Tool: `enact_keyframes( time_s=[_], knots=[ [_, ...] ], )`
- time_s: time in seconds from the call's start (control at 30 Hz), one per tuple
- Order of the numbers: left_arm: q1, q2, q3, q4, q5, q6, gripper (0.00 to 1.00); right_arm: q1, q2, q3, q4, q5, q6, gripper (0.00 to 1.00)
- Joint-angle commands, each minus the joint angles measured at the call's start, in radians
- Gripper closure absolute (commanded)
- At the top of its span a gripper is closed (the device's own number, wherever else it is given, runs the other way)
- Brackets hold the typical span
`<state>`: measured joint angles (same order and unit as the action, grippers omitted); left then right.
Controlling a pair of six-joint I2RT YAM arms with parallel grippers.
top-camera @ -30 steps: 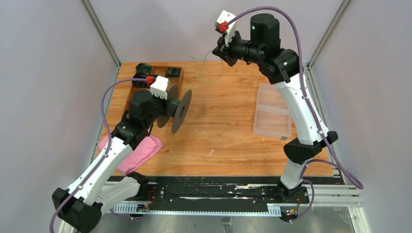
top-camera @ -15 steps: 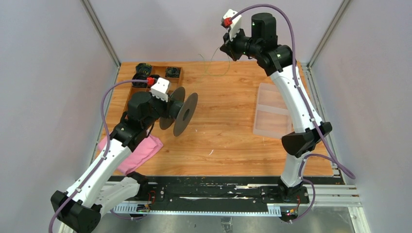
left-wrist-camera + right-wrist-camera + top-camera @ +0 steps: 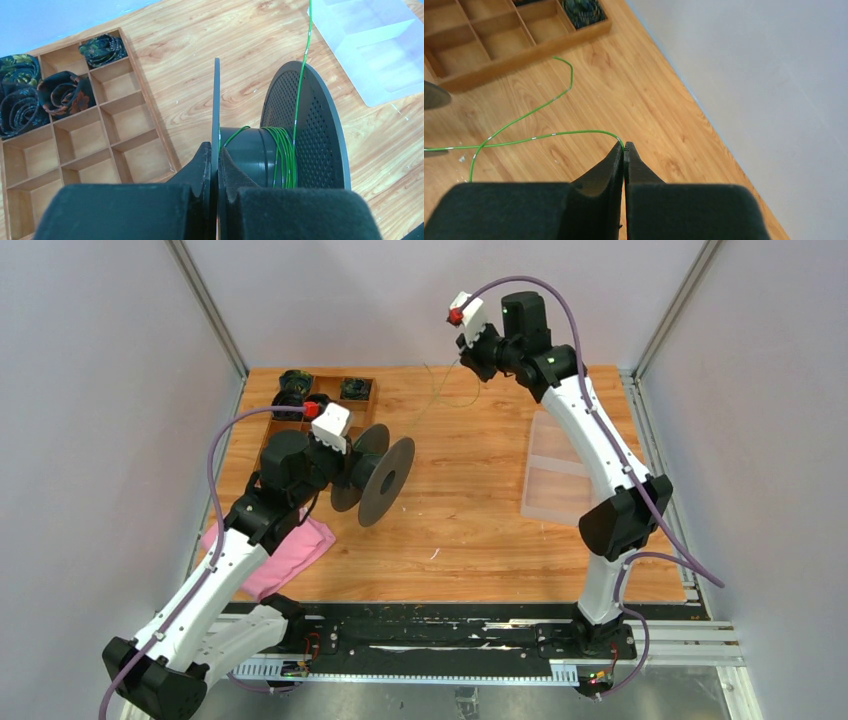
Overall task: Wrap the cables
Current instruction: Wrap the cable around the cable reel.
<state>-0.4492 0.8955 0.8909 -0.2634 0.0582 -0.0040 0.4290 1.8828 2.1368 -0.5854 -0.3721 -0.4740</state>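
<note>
The left claw [image 3: 216,150] is clamped shut on one thin flange of the black spool [image 3: 305,125], holding it above the worktop [image 3: 470,520]. Several turns of green cable [image 3: 282,150] sit on the spool's hub against its perforated flange. From there a strand runs up and away to the right claw [image 3: 624,147], raised well behind the spool and pinched shut on the cable. A compartment tray [image 3: 112,130] lies left of the spool, a clear box [image 3: 560,485] to its right.
</note>
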Motion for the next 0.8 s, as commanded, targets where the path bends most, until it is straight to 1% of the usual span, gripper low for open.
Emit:
enact_keyframes(
  time_s=[0.0,0.23,0.57,0.77],
  knots=[
    [-0.006,-0.027,0.069,0.043,0.02,-0.014,1.0,-0.015,-0.031,-0.098,0.068,0.074,-0.081,1.0],
    [-0.005,-0.024,0.113,0.025,-0.01,-0.023,1.0,-0.016,-0.058,-0.245,0.13,0.104,-0.131,0.99],
    [0.01,-0.02,0.169,-0.008,0.0,-0.068,1.0,-0.018,-0.066,-0.398,0.177,0.083,-0.127,0.99],
    [0.029,-0.02,0.213,-0.029,-0.002,-0.106,1.0,-0.018,-0.067,-0.459,0.199,0.065,-0.112,0.99]
  ],
)
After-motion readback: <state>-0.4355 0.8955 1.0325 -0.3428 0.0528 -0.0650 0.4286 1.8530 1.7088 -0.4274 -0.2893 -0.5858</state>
